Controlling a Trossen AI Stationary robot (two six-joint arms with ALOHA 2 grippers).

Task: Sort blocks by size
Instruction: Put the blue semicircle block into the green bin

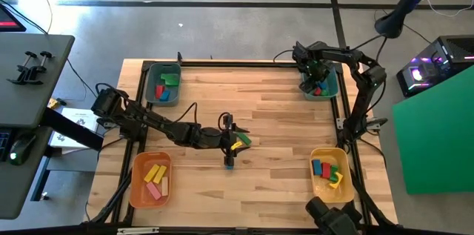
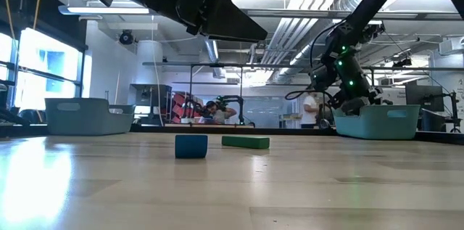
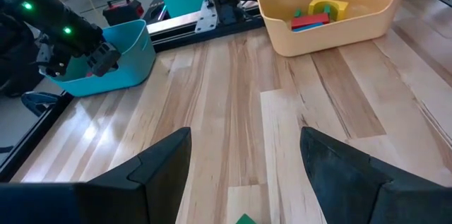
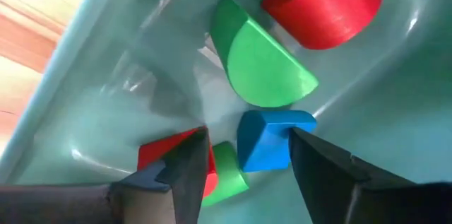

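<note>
High view: four bins at the table corners hold sorted blocks; two blocks lie loose mid-table under the left arm.
Left gripper [image 1: 231, 140]: hovers well above the loose blocks, fingers [image 3: 152, 171] spread apart with nothing between them.
Green bar [image 2: 245, 142]: lies flat on the table; in the left wrist view only a green corner [image 3: 244, 218] shows, in the gap between the finger bases.
Yellow tag [image 1: 236, 145]: on the left gripper itself, not a block on the table.
Blue cube [image 2: 191, 146]: stands on the table just beside the green bar, apart from it, outside the finger gap.
Right gripper [image 4: 244, 155]: down inside the teal bin [image 1: 328, 89] at the far right corner, fingers parted and empty.
Bin contents at right fingers: small blue block [image 4: 267, 139] between the fingertips; green half-round [image 4: 261, 58] and red cylinder [image 4: 325, 1] beyond them; red block [image 4: 159, 155] and green piece [image 4: 227, 174] near one finger.
Other bins: yellow bin [image 3: 367, 22], orange bin [image 1: 137, 190] and left teal bin [image 1: 152, 90], all with blocks inside.
Handling judgement: painted wood, so likely light, rigid and not fragile; smooth faces may slip under a weak pinch.
Grip advice: take the green bar across its two long flat sides near mid-length; the blue cube on any opposite pair of faces; avoid curved faces on half-round and cylinder.
Risk: closing on the green bar may nudge the neighbouring blue cube.
</note>
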